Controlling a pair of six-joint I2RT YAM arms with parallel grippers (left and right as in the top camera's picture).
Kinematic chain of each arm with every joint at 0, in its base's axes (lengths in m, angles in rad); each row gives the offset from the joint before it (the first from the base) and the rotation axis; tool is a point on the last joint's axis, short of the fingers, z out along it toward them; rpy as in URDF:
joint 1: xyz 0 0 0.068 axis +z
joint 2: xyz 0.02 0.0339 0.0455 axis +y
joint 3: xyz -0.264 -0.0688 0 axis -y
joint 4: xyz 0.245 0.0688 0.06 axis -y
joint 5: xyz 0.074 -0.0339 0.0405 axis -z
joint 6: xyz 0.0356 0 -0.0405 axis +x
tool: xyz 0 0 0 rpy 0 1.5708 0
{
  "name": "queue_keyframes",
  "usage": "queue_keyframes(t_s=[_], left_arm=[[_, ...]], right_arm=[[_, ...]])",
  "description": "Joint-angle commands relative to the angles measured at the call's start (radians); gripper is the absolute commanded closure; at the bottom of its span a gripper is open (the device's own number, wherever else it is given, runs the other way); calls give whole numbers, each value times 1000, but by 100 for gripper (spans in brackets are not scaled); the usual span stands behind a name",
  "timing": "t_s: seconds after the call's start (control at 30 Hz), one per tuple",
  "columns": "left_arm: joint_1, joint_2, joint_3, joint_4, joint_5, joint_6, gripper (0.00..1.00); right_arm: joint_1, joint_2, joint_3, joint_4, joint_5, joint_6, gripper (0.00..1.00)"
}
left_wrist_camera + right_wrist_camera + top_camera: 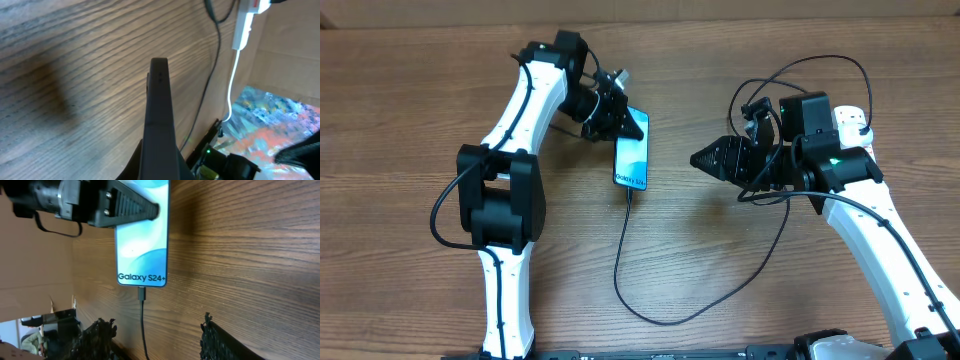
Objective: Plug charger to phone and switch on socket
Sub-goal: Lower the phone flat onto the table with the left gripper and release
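Note:
The phone (632, 160) is held above the wooden table with its blue screen up; it reads "Galaxy S24+" in the right wrist view (142, 245). My left gripper (610, 115) is shut on the phone's far end, and the left wrist view shows the phone's dark edge (159, 115) between the jaws. The charger's connector tip (142, 294) sits in the phone's near end. Its black cable (620, 260) loops down and right towards the white socket strip (852, 120), which my right arm mostly hides. My right gripper (700, 158) is open and empty, right of the phone, its fingers (155, 340) clear of the cable.
A cardboard wall (720, 12) runs along the table's back edge. The strip's thick white cord (232, 85) hangs off the table edge above a colourful painted surface (275, 120). More black cable (810, 65) loops above the right arm.

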Motion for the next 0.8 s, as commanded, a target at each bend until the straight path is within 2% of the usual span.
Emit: queue_keyframes(t_s=[0.0,0.37,0.57,0.77], left_arm=[[-8,-5,-49,32,14,0,96],[-5,-5,-200,220,11,-64,96],[-5,-5,-205,237,11,-64,96],[-5,-5,-211,238,-92,-91,96]], right_arm=[[-2,0,7,-6,23,-15,41],[-2,0,7,-15,27,-15,41],[-2,0,7,-21,34,-15,40],[-2,0,7,-23,34,-15,40]])
